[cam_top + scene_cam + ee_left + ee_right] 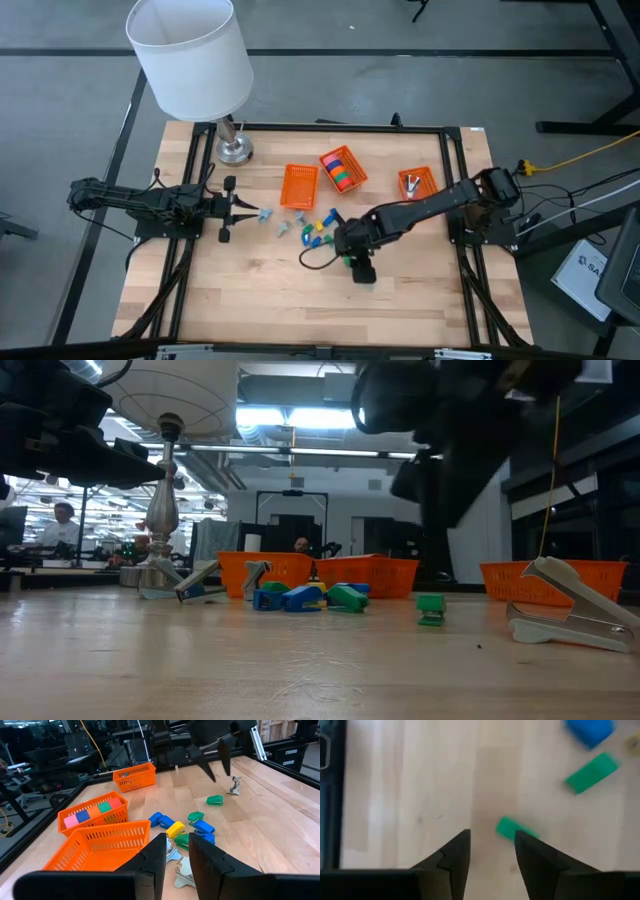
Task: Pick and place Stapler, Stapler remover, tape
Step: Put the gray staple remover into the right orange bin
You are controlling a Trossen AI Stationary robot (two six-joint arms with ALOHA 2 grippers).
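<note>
One camera hangs above the bench point(250, 290), facing straight down on all of it. Another sits at bench-top height, looking level across the wood into the room behind. Each wrist camera looks out close past its own fingers: the left one across the orange baskets point(102, 845), the right one straight down on wood with green and blue staplers on it. All four share the cluster of small coloured pieces point(315, 232).

Right arm reaches diagonally in toward table centre, wrist bent down, right gripper point(492, 851) pointing at tabletop, fingers parted, nothing between. Left arm lies low, stretched inward from left edge, left gripper point(177, 855) level, fingers slightly apart, empty.
</note>
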